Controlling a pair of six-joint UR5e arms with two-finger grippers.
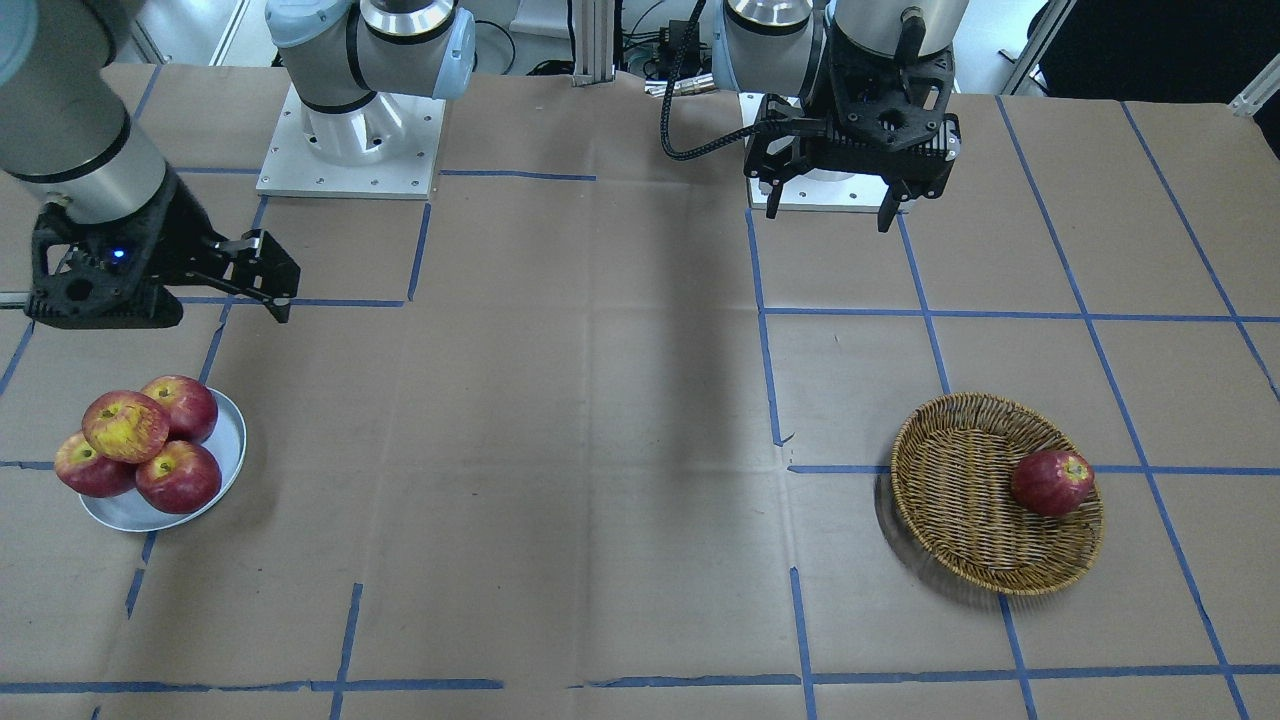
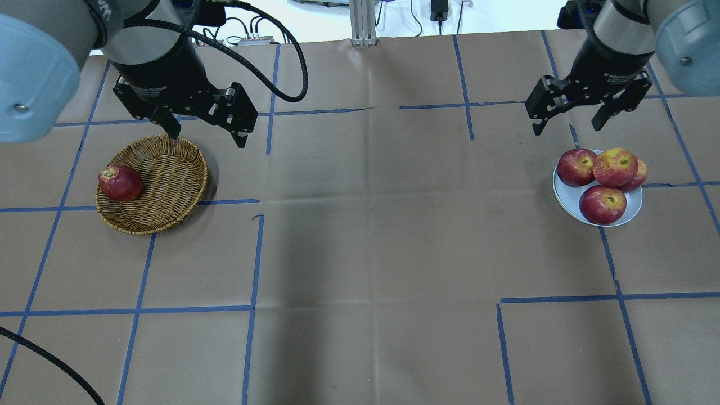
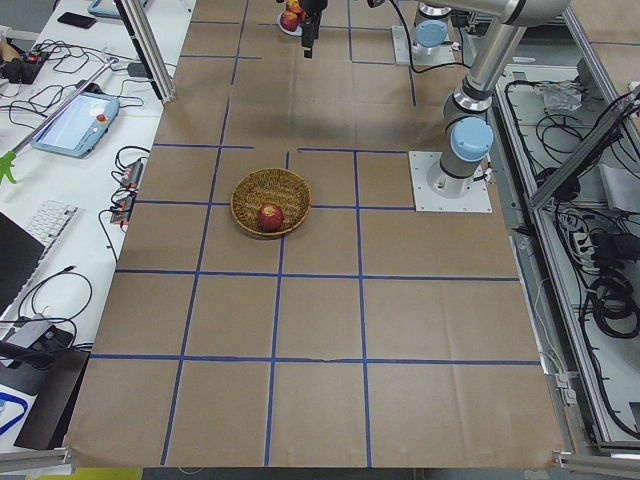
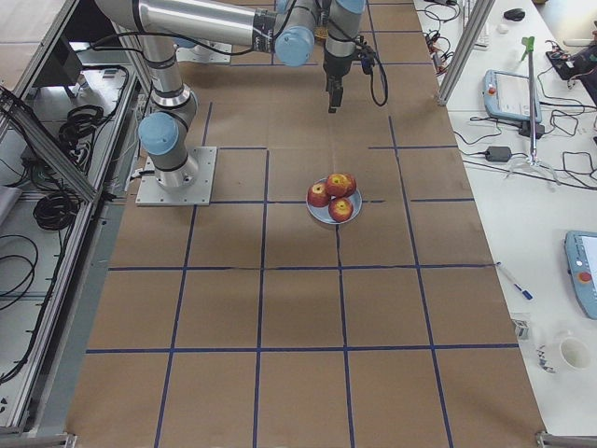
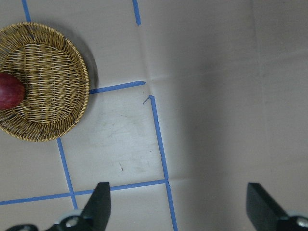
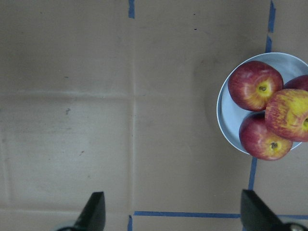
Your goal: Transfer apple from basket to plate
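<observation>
Left claw (image 2: 208,138) spread apart and empty, raised beside the basket (image 2: 169,180); right claw (image 2: 568,128) likewise, raised beside the plate (image 2: 565,194). Streaky yellow-patched apple (image 2: 616,167) already on the plate, perched atop three dark red apples (image 2: 602,205). Precarious perch; liable to roll off onto the surface (image 2: 365,225) if jostled by a low claw pass or bumped plate.

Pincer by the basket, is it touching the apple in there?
Apart. The front-facing view shows the left pincer hanging open far from the basket, with bare table between it and the dark red apple inside.
</observation>
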